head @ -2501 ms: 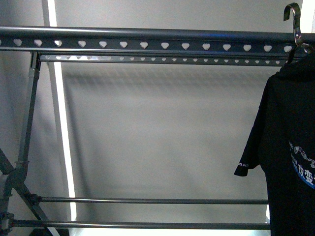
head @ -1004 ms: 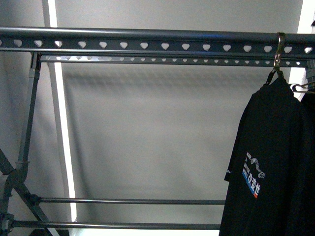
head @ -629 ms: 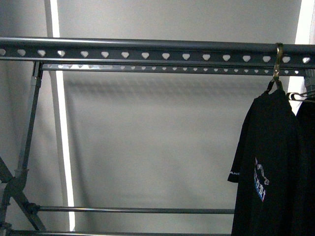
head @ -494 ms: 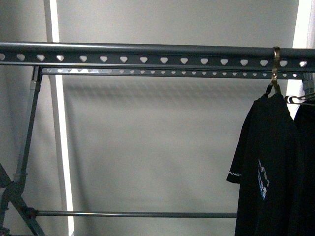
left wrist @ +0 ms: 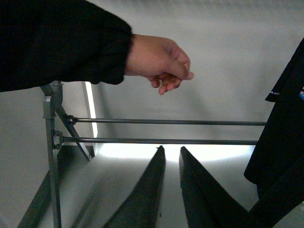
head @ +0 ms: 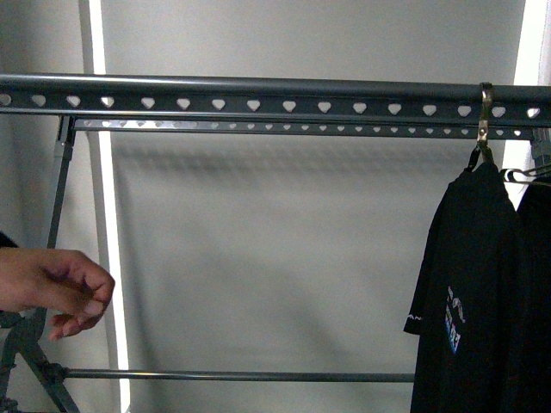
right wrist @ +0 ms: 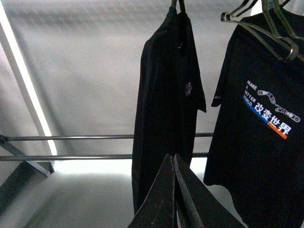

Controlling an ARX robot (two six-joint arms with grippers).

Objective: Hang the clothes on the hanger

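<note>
Your front view cuts off a bare human hand (head: 56, 291) at the left edge, fingers curled, holding nothing; the left wrist view shows the same hand (left wrist: 159, 62) coming out of a black sleeve, above the two thin horizontal lower bars (left wrist: 166, 122) of the rack. The big dark grey metal clothes rack with the heart-hole top rail (head: 258, 95) runs the full width of the front view, both ends out of frame, most of the rail bare. At the right end a brass-coloured hook (head: 485, 120) sits over the rail, carrying the black short-sleeved printed T-shirt (head: 469, 292); it's turned edge-on, so the print is a sliver you can't read, and its bottom is cropped. Another black garment behind it at the right edge is mostly hidden. In the right wrist view, that edge-on shirt (right wrist: 166, 104) hangs beside a second black T-shirt facing the camera (right wrist: 261, 123) on a wire hanger, "MAKE A BETTER WORLD" legible, tops cropped. Your left gripper (left wrist: 168, 152) has its fingers slightly apart, gripping nothing, touching nothing. Your right gripper (right wrist: 172, 159) has its fingers pressed together at the tips, empty, in front of the edge-on shirt; contact can't be judged.
</note>
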